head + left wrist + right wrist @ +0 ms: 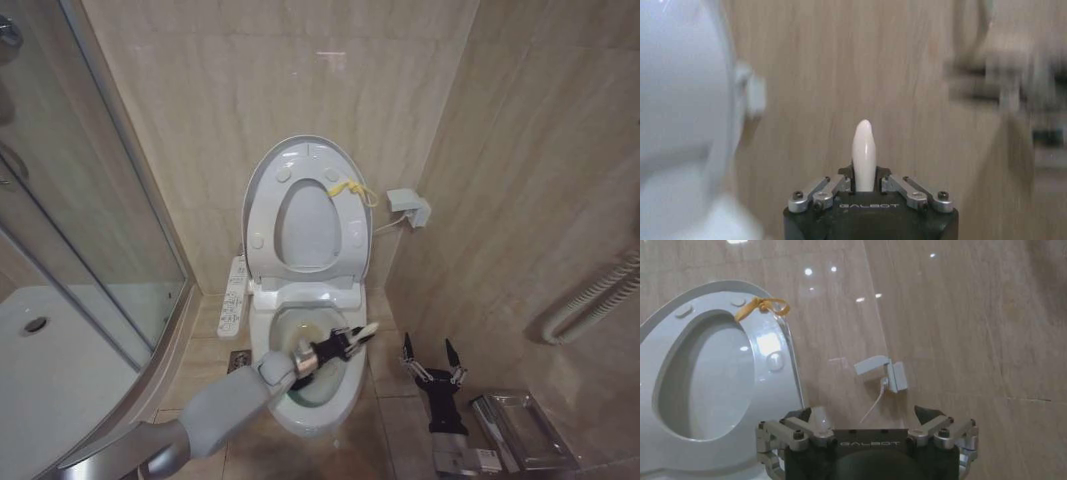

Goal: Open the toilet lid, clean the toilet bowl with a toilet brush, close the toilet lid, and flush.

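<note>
— What has the left claw (pixel 343 343) got?

— Low in the middle of the frame, it is pinched shut on the toilet brush (pixel 352 337), gripping the thin cream handle. The tip pokes out past the fingers.

— Is the brush hard to hold?

— It looks light and stiff, but smooth — it could slip. Holding the handle is best.

— Where is it?

— Over the toilet bowl (pixel 345 395). The toilet lid (pixel 262 180) stands up behind. The right claw (pixel 432 357) waits wide open, lower right, holding nothing.
</note>
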